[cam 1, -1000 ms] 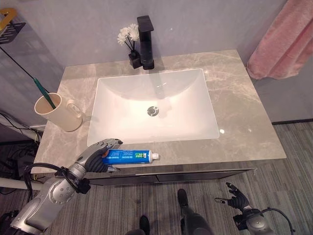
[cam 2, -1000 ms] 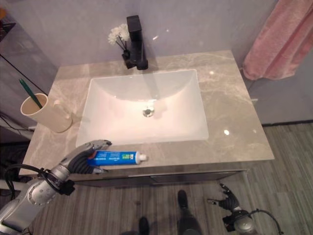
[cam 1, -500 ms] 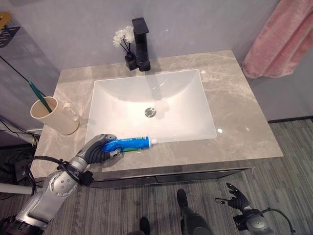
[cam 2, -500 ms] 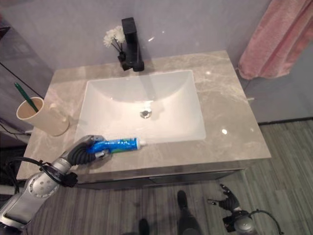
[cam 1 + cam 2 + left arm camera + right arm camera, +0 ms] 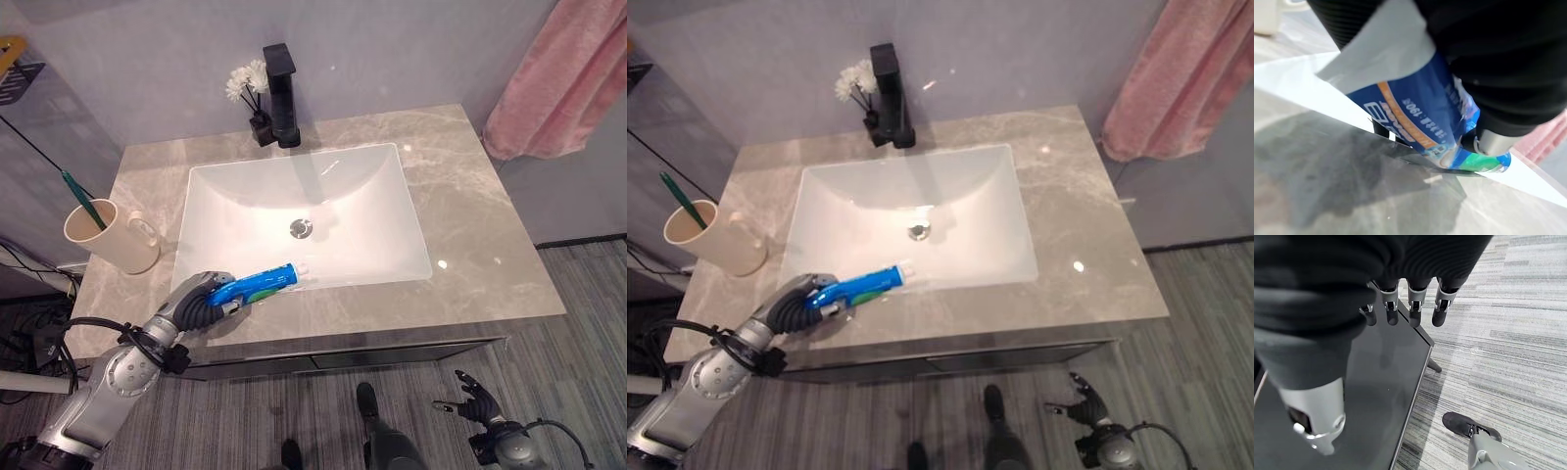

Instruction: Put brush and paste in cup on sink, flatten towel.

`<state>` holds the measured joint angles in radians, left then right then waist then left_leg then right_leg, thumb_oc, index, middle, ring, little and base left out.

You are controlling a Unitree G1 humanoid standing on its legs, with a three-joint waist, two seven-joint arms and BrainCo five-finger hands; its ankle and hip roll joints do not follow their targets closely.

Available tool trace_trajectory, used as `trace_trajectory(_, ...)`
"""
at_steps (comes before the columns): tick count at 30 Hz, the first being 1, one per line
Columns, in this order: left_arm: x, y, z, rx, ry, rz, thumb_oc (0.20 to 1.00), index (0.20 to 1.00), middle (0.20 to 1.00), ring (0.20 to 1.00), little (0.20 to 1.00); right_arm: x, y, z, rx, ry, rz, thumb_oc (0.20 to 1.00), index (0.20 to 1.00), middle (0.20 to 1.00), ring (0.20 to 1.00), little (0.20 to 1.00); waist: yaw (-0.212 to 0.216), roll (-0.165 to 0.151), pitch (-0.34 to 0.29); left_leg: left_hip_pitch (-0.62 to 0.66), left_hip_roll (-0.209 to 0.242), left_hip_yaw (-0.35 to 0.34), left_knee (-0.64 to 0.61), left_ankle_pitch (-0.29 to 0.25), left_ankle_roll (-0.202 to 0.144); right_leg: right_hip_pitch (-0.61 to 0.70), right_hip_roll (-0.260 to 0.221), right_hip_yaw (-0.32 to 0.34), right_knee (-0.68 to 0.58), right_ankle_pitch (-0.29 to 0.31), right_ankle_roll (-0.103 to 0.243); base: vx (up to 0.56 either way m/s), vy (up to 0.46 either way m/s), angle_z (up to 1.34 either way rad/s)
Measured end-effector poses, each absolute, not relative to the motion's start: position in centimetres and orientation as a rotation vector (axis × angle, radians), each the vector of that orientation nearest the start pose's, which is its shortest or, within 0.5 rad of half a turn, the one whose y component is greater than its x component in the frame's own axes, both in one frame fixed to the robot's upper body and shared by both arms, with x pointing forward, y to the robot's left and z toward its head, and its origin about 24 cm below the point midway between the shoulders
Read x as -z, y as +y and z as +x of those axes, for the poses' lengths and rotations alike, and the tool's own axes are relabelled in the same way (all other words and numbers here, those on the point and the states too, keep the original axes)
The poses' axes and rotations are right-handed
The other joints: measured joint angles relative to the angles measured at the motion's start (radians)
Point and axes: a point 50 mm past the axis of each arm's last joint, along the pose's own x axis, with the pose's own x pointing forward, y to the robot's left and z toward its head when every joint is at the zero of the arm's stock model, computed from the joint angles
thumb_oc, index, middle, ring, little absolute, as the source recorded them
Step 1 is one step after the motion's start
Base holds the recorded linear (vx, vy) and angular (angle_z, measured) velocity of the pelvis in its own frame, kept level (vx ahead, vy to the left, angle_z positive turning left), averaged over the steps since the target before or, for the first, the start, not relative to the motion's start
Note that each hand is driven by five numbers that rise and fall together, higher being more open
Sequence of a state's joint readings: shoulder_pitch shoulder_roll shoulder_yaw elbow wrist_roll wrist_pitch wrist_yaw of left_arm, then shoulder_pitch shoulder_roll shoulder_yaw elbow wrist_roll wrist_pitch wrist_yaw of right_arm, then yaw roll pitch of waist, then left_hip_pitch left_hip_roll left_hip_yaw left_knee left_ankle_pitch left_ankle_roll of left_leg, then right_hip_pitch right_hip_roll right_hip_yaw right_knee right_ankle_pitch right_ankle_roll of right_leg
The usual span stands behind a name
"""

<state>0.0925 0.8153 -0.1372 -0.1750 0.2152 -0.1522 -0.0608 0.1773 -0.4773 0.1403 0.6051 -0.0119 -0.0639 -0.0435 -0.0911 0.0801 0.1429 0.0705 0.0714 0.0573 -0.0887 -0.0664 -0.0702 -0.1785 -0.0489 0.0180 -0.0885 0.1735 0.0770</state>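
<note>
My left hand is shut on the blue toothpaste tube, which is lifted off the counter's front edge with its white cap tilted up toward the basin. Close up, the tube shows clamped in that hand. A cream cup stands at the counter's left end with a green toothbrush leaning in it. A pink towel hangs bunched at the upper right. My right hand hangs low beside the cabinet, fingers straight and holding nothing.
A white basin is sunk in the grey marble counter. A black tap and a small vase of white flowers stand behind it. A black wire shelf shows at the upper left.
My left hand closed round the tube on the counter's front edge and lifted it, the cap end now tilted up. The camera shifted slightly.
</note>
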Motion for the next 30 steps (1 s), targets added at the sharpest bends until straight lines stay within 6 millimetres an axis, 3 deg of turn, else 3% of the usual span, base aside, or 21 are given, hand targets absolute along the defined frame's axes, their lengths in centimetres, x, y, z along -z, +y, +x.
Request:
trace_trajectory(11, -9.2, 22.7, 22.5, 0.323, -0.19, 1.051, 0.2, 0.2, 0.2, 0.2, 0.2, 9.9, -27.4, 13.6, 0.039, 0.784, -0.521, 1.0, 1.0, 1.0, 1.0, 1.0, 0.022, -0.01, -0.009, 0.033, 0.0, -0.025, -0.004, -0.002, 0.004, 0.045, -0.006, -0.019, -0.006, -0.013, 0.0, -0.01, -0.011, 0.06)
trace_trajectory(20, -10.0, 23.0, 22.5, 0.208, -0.287, 1.119, 0.2, 0.2, 0.2, 0.2, 0.2, 11.2, -26.4, 12.8, 0.063, 0.834, -0.493, 1.0, 1.0, 1.0, 1.0, 1.0, 0.024, -0.013, -0.014, 0.056, 0.007, -0.05, -0.001, 0.004, -0.003, 0.084, -0.006, -0.049, -0.006, -0.017, -0.004, -0.01, -0.003, 0.09)
trace_trajectory(30, -14.4, 26.4, 22.7, -0.1, -0.436, 1.215, 0.2, 0.2, 0.2, 0.2, 0.2, 11.3, -26.2, 13.1, 0.067, 0.828, -0.477, 1.0, 1.0, 1.0, 1.0, 1.0, 0.031, -0.011, -0.022, 0.071, 0.005, -0.073, -0.001, 0.003, -0.002, 0.109, -0.014, -0.066, -0.006, -0.028, -0.001, 0.0, -0.004, 0.05)
